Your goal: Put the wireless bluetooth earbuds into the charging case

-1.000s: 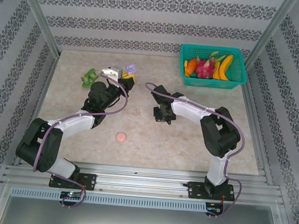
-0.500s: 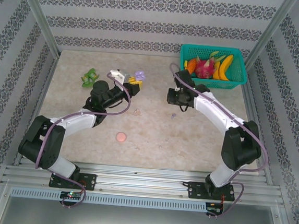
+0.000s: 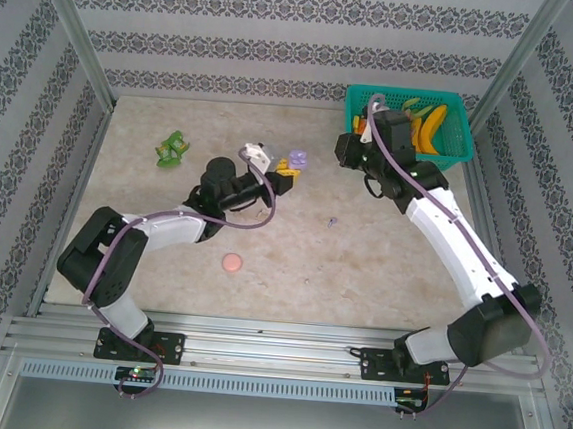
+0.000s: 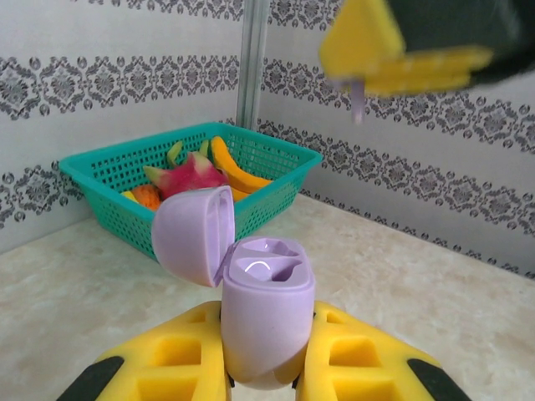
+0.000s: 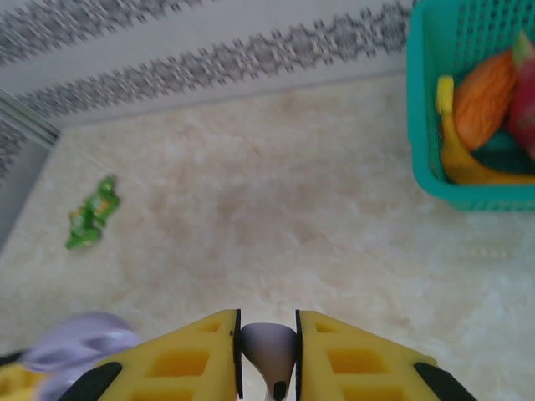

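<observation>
Alignment is what this step wants. Left pincer (image 4: 267,355) is clamped on the lilac charging case (image 4: 266,305), which stands upright between its fingers with the lid (image 4: 192,236) swung open to one side and both wells bare and facing up. Right pincer (image 5: 267,320) is narrowed on a lilac earbud (image 5: 269,344), its stem poking out below the fingers. From the left wrist, that pincer hangs above the case and off to one side, well apart from it. From the right wrist, the case sits low and to the left of the fingers.

To insert well, I judge the right pincer should first come over one well, clear of the raised lid, with the stem matched to the well's deeper end. It should then lower straight and gently. Release should wait until the bud seats, or it may tip out. Left pincer's job is to hold the case level. Another earbud (image 3: 332,222) lies on the counter (image 3: 383,263), on the near side of the right pincer.
</observation>
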